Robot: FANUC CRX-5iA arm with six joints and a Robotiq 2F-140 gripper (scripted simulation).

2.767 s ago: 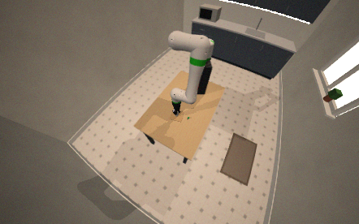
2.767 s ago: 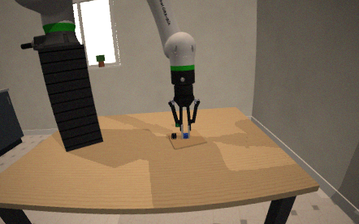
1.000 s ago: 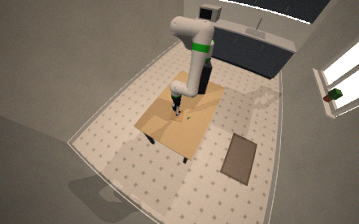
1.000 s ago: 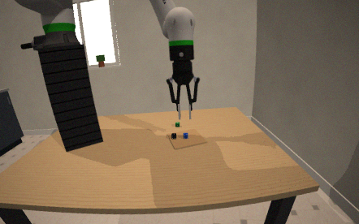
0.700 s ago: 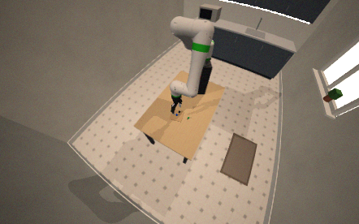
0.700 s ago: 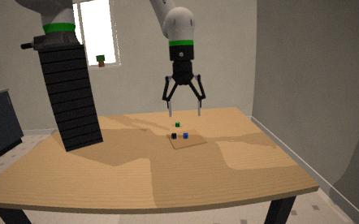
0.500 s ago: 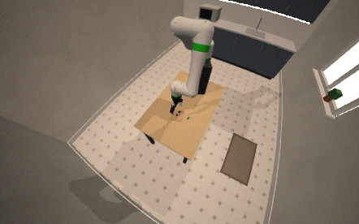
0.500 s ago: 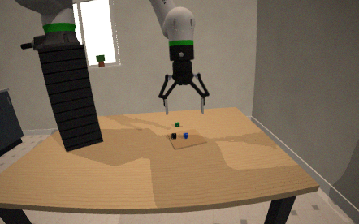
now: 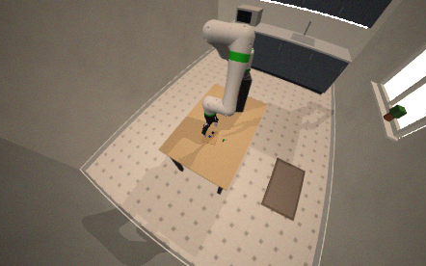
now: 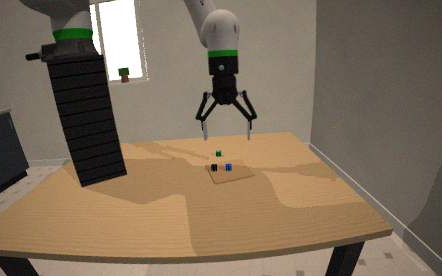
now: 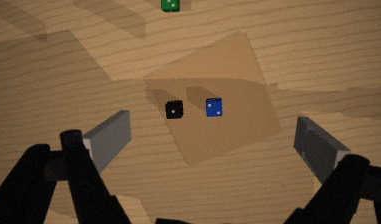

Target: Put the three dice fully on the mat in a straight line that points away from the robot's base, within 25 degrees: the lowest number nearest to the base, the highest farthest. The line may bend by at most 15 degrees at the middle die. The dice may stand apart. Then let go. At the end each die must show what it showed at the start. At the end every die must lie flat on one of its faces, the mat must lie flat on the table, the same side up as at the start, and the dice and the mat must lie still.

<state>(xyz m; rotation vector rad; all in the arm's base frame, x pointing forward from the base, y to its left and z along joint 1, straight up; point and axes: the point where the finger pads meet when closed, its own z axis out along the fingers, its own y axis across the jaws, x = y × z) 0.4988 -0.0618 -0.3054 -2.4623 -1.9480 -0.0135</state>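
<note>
Here the gripper (image 10: 225, 136) hangs above the table (image 10: 296, 210) with its two fingers spread to their widest and nothing between them. In the wrist view, the left fingertip (image 11: 110, 138) and the right fingertip (image 11: 317, 148) frame the scene from either side.

Three dice are present, one of each colour. Below the gripper and between its fingertips lies one mat (image 11: 241, 135), a tan square turned at an angle on the wood. Two dice rest on it: the black die (image 11: 174, 109) toward the left fingertip, showing a single pip on top, and the blue die (image 11: 214, 107) just beside it on the right, apart from it and showing two pips. Both sit flat on the mat.

The green die (image 11: 170, 5) lies off the mat on the bare table, ahead of the gripper at the top edge of the wrist view; its top face is partly cut off, so its number cannot be read.

In the exterior view the green die (image 10: 218, 153) sits beyond the mat (image 10: 236, 175), almost directly beneath the raised gripper.
</note>
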